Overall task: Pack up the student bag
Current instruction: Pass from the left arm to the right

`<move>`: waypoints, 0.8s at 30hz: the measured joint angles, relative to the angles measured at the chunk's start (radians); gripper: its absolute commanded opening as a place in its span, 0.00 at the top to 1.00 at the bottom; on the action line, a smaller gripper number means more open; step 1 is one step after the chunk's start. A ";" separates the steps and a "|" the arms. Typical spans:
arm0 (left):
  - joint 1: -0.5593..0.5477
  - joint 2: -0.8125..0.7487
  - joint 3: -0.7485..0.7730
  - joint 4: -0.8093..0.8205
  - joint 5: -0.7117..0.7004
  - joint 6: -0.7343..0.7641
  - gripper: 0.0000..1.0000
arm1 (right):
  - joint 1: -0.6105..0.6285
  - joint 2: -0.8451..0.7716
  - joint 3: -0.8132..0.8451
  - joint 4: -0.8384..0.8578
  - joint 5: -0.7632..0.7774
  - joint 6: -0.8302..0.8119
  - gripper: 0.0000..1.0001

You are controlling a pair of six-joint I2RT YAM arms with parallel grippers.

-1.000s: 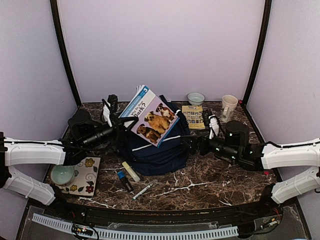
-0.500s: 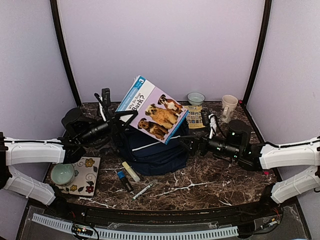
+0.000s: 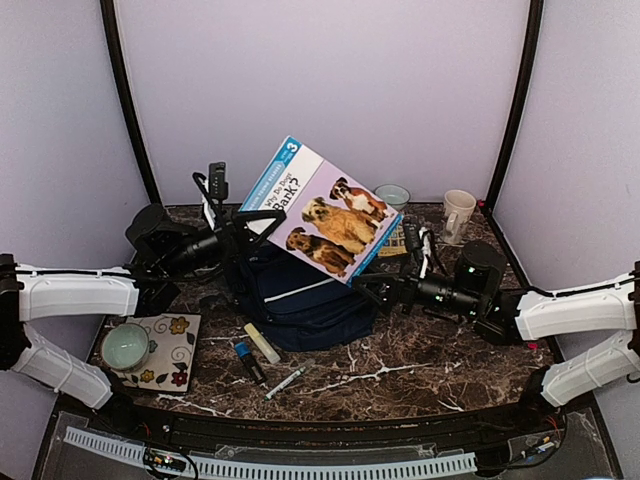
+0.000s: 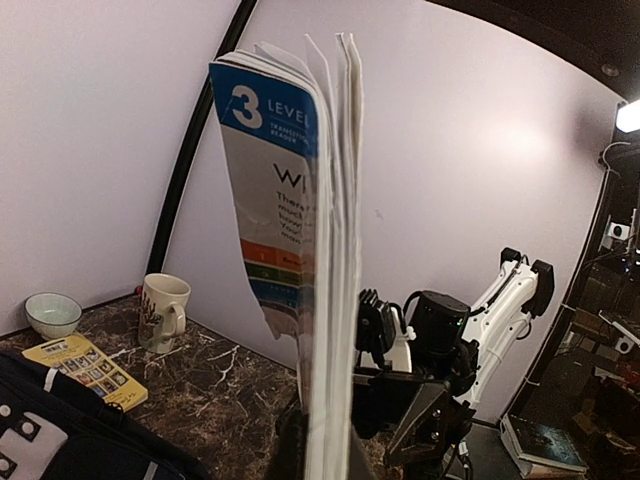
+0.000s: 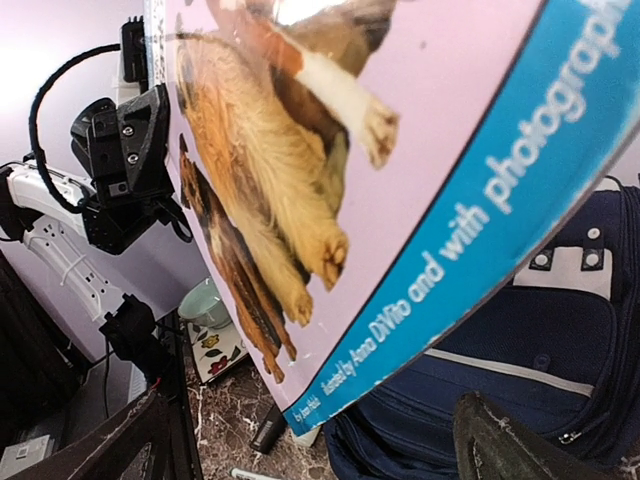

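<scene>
1. The student bag (image 3: 305, 300) lies on the dark marble table (image 3: 420, 365), about in its middle, between the two arms. It is navy blue with a white stripe. The right wrist view shows its white patch with dark squares.
2. The left gripper (image 3: 252, 228) is just above the bag's edge on the left arm's side. Its jaws are closed on one edge of a book (image 3: 325, 215).
3. The book is in the air above the bag, tilted, and does not touch it. The cover shows three dogs, a blue band and the number 3. In the left wrist view the pages stand upright and fan out a little.
4. The right gripper (image 3: 366, 290) is just beside the bag on the other side, low under the raised edge of the book. Its jaws are wide open and hold nothing.
5. Behind the bag, toward the back wall, there are a small bowl (image 3: 392, 195), a white mug (image 3: 458, 212) and a yellow card (image 3: 397, 240) partly hidden by the book.
6. In front of the bag, toward the arm bases, lie a yellow highlighter (image 3: 262, 342), a blue-capped marker (image 3: 248, 361) and a pen (image 3: 287, 380).
7. Further from the bag, near the left arm, a pale green bowl (image 3: 125, 348) sits on a flowered tile (image 3: 178, 345).
</scene>
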 measured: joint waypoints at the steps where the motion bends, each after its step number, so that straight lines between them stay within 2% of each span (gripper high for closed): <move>1: 0.000 0.009 0.016 -0.004 0.006 -0.004 1.00 | 0.000 0.000 0.000 0.008 -0.006 0.002 0.01; 8: 0.000 0.067 0.065 0.020 0.065 -0.058 1.00 | -0.001 0.025 0.000 0.078 -0.048 0.013 0.03; 15: 0.000 0.089 0.065 0.075 0.119 -0.123 1.00 | -0.001 0.071 0.005 0.148 -0.109 0.028 0.10; 18: 0.000 0.087 0.065 0.096 0.133 -0.144 1.00 | -0.001 0.072 0.005 0.179 -0.126 0.031 0.16; 24: 0.000 0.050 0.048 0.115 0.142 -0.165 1.00 | -0.001 0.058 0.006 0.246 -0.155 0.029 0.41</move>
